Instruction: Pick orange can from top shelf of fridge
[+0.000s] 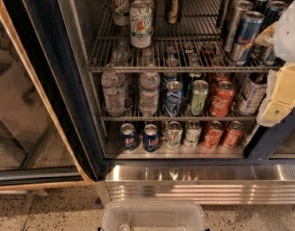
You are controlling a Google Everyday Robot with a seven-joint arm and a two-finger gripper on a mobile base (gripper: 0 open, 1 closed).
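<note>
pincer right edge; orange can top shelf

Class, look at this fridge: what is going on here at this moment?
A robot is after the orange can in the open fridge. The can stands upright near the back of the top shelf, untouched. The gripper is at the right edge of the view, in front of the shelves, lower than the can and well apart from it.
</note>
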